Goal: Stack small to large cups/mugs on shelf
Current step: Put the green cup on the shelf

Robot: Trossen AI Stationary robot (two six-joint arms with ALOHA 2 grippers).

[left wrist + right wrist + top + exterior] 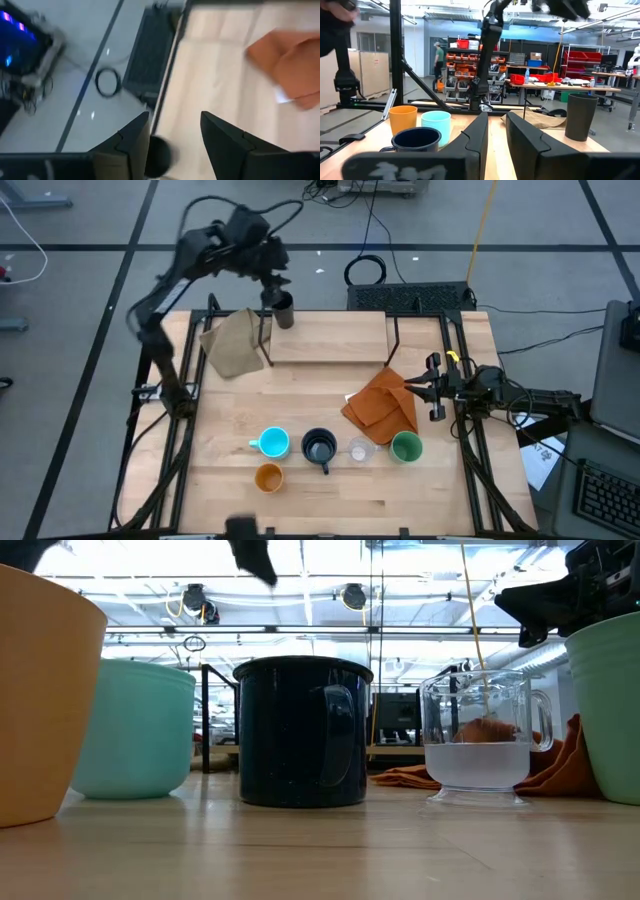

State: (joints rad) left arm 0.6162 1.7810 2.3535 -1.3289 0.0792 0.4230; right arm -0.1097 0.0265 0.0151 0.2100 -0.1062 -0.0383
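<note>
One dark brown cup (284, 311) (base hidden) beneath left hand (272, 283).

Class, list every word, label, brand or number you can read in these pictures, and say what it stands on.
None can be read.
Pale marks on the right gripper body: too blurred.
The dark navy mug, orange cup and green cup show no print.

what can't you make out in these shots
- High view: the left pincer covers the top of the dark brown cup on the shelf, so contact can't be judged.
- Left wrist view: motion blur; the cup is a dark blob between the fingers.
- Low view: the navy mug and clear cup hide most of the shelf.
- Low view: the green cup is cut off by the frame's edge.
</note>
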